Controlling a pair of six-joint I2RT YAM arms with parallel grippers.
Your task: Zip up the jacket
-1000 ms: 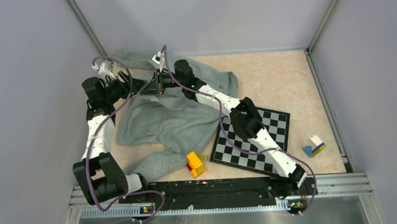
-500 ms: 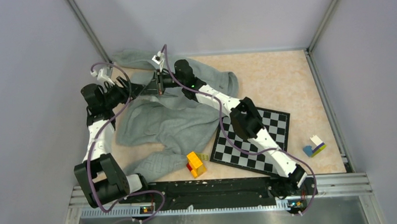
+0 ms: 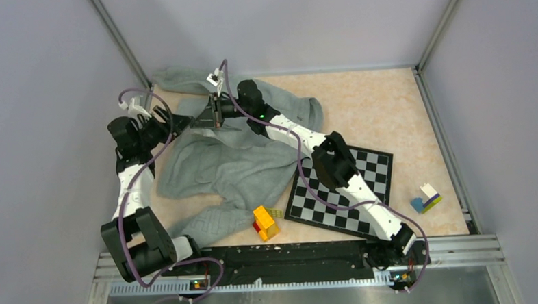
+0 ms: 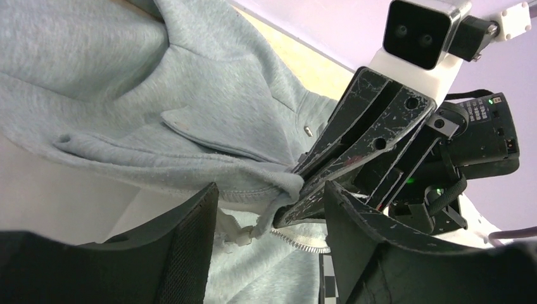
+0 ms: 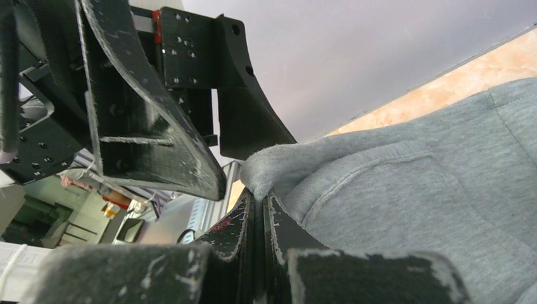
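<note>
Pinching soft, rumpled grey fleece jacket point(image 3: 229, 166): scuffed black right jaws.

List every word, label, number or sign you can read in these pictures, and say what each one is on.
No word or number can be read in any view.
Printed label on the right arm's black housing, left wrist view: too small and blurred to read.
The jacket and the chessboard: no lettering visible.

jacket point(image 4: 126, 95): matt fleecy cloth | right hand point(image 4: 303, 172): scuffed black plastic, seemingly
</note>
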